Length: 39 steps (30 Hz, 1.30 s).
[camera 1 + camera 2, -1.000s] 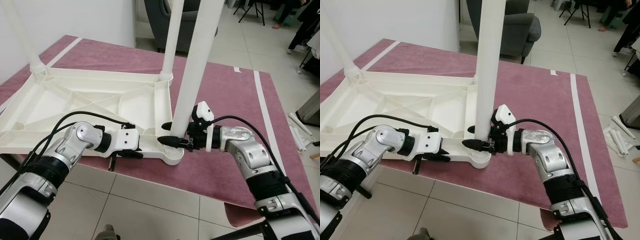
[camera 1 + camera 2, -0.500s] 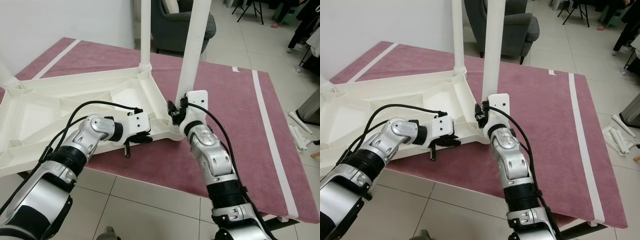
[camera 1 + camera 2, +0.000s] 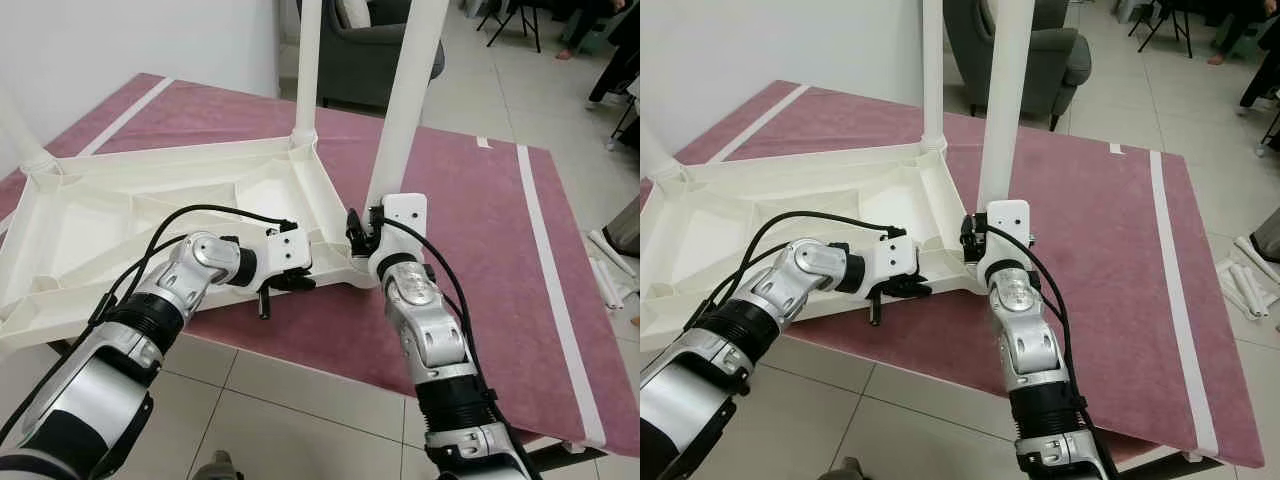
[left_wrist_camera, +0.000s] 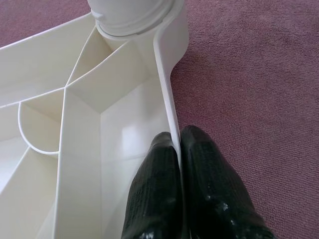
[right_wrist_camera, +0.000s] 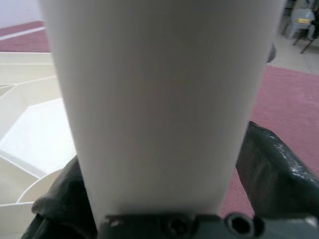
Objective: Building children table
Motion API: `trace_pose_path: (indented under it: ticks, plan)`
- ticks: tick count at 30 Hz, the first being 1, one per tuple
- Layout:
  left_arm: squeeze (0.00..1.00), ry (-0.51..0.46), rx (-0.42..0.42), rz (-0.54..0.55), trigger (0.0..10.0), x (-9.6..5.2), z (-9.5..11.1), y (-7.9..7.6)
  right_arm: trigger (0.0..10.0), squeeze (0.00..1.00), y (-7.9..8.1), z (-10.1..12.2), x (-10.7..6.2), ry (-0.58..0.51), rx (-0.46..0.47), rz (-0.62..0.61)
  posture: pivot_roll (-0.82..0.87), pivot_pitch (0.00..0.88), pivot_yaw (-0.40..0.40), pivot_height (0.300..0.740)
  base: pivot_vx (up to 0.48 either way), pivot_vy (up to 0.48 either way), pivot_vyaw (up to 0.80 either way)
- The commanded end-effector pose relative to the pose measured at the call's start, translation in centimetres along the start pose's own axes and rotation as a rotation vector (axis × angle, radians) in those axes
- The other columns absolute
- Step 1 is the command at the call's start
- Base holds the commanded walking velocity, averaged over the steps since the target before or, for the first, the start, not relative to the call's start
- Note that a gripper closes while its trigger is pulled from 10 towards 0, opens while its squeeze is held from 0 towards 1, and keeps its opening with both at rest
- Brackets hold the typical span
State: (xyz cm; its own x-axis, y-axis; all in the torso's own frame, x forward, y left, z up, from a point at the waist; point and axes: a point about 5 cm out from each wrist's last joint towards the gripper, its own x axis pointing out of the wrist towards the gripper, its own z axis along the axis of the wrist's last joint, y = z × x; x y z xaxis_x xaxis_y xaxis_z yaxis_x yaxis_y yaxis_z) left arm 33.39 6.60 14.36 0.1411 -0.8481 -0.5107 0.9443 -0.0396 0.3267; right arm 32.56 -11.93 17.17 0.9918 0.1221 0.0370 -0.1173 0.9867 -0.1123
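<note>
Tabletop [image 3: 150, 215], white and upside down, lies on the maroon rug [image 3: 480, 230]. Left gripper [image 4: 178, 149] pinches its near rim closed. At 3 o'clock, right gripper [image 3: 358, 232] clasps the corner leg [image 3: 405, 100], standing upright.

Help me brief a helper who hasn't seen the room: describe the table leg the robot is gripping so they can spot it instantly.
On the maroon rug lies an upside-down white tabletop with legs pointing up. The gripped leg stands at the corner nearest the robot, with the right end effector clamped round its base. Unlike the other upright leg at the far corner, it looks thicker and closer.
</note>
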Motion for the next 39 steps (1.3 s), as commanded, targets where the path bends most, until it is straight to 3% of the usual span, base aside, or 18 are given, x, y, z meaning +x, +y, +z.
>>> trace_pose_path:
  ticks: [1, 5, 8, 13, 14, 15, 16, 24, 26, 27, 28, 29, 30, 32, 34, 35, 37, 39]
  plan:
    - [0.0, -0.186, 0.225, -0.177, 0.0, 1.2, 4.2, -1.4, 10.0, 0.0, -0.1, 1.0, 0.1, -0.028, -0.019, 0.175, 0.1, 0.0, -0.02, 0.74, 0.0, 0.0, 0.0]
    - [0.0, -0.187, 0.286, -0.257, 0.0, 0.7, 4.2, -3.0, 10.0, 0.0, -1.5, 2.5, -0.6, -0.068, -0.145, 0.509, 0.1, 0.0, -0.02, 0.74, 0.0, 0.0, 0.0]
    - [0.0, -0.18, 0.323, -0.32, 0.0, 0.2, 3.8, -4.4, 10.0, 0.0, -2.2, 2.3, -1.2, -0.01, -0.152, 0.736, 0.11, 0.0, -0.02, 0.74, 0.0, 0.0, 0.0]
    - [0.0, -0.176, 0.331, -0.345, 0.0, -0.1, 3.5, -4.9, 10.0, 0.0, -2.5, 2.1, -1.5, 0.032, -0.14, 0.859, 0.12, 0.0, -0.022, 0.74, 0.0, 0.0, 0.0]
    - [0.0, -0.174, 0.33, -0.343, 0.0, -0.1, 3.4, -4.9, 9.4, 0.0, -2.5, 1.8, -1.4, 0.043, -0.142, 0.883, 0.12, 0.0, -0.024, 0.74, 0.0, 0.0, 0.0]
    - [0.0, -0.173, 0.327, -0.339, 0.0, -0.1, 3.4, -4.9, 2.9, 0.0, -2.6, 1.6, -1.1, 0.054, -0.137, 0.893, 0.12, 0.0, -0.025, 0.74, 0.0, 0.0, 0.0]
    - [0.0, -0.173, 0.324, -0.334, 0.0, -0.1, 3.4, -4.8, 0.0, 0.0, -2.6, 1.5, -0.9, 0.063, -0.129, 0.889, 0.12, 0.0, -0.026, 0.74, 0.0, 0.0, 0.0]
    - [0.0, -0.173, 0.313, -0.307, 0.0, -0.1, 3.5, -4.6, 0.0, 0.0, -2.6, 0.4, -0.3, 0.099, -0.101, 0.819, 0.12, 0.0, -0.023, 0.74, 0.0, 0.0, 0.0]
    - [0.0, -0.185, 0.307, -0.286, 0.0, 0.1, 3.9, -4.3, 0.0, 0.0, -3.1, -0.6, 0.5, 0.144, -0.109, 0.638, 0.12, 0.0, -0.023, 0.74, 0.0, 0.0, 0.0]
    - [0.0, -0.185, 0.307, -0.286, 0.0, 0.1, 3.9, -4.3, 0.0, 0.0, -3.1, -0.6, 0.5, 0.144, -0.109, 0.638, 0.12, 0.0, -0.023, 0.74, 0.0, 0.0, 0.0]
    - [0.0, -0.198, 0.304, -0.274, 0.0, 0.4, 4.3, -3.9, 0.0, 0.0, -3.5, -1.3, 0.9, 0.173, -0.111, 0.495, 0.11, 0.0, -0.018, 0.74, 0.0, 0.0, 0.0]
    - [0.0, -0.198, 0.304, -0.274, 0.0, 0.4, 4.3, -3.9, 0.0, 0.0, -3.5, -1.3, 0.9, 0.173, -0.111, 0.495, 0.11, 0.0, -0.018, 0.74, 0.0, 0.0, 0.0]
    - [0.0, -0.216, 0.302, -0.262, 0.0, 0.7, 4.8, -3.4, 0.0, 0.0, -3.9, -2.1, 1.3, 0.209, -0.122, 0.319, 0.11, 0.0, -0.014, 0.74, 0.0, 0.0, 0.0]
    - [0.0, -0.216, 0.302, -0.262, 0.0, 0.7, 4.8, -3.4, 0.0, 0.0, -3.9, -2.1, 1.3, 0.209, -0.122, 0.319, 0.11, 0.0, -0.014, 0.74, 0.0, 0.0, 0.0]
    - [0.0, -0.249, 0.304, -0.248, 0.0, 1.5, 6.0, -2.7, 0.0, 0.0, -4.6, -3.2, 1.4, 0.246, -0.1, -0.055, 0.1, 0.0, -0.009, 0.74, 0.0, 0.0, 0.0]
    - [0.0, -0.249, 0.304, -0.248, 0.0, 1.5, 6.0, -2.7, 0.0, 0.0, -4.6, -3.2, 1.4, 0.246, -0.1, -0.055, 0.1, 0.0, -0.009, 0.74, 0.0, 0.0, 0.0]
    - [0.0, -0.267, 0.306, -0.236, 0.0, 2.3, 7.0, -2.0, 0.0, 0.0, -3.7, -3.6, 0.8, 0.244, -0.045, -0.331, 0.08, 0.0, 0.005, 0.74, 0.0, 0.0, 0.0]
    - [0.0, -0.271, 0.305, -0.227, 0.0, 2.7, 7.3, -1.7, 0.0, 0.0, -2.1, -3.7, 0.5, 0.237, -0.015, -0.413, 0.08, 0.0, 0.007, 0.74, 0.0, 0.0, 0.0]
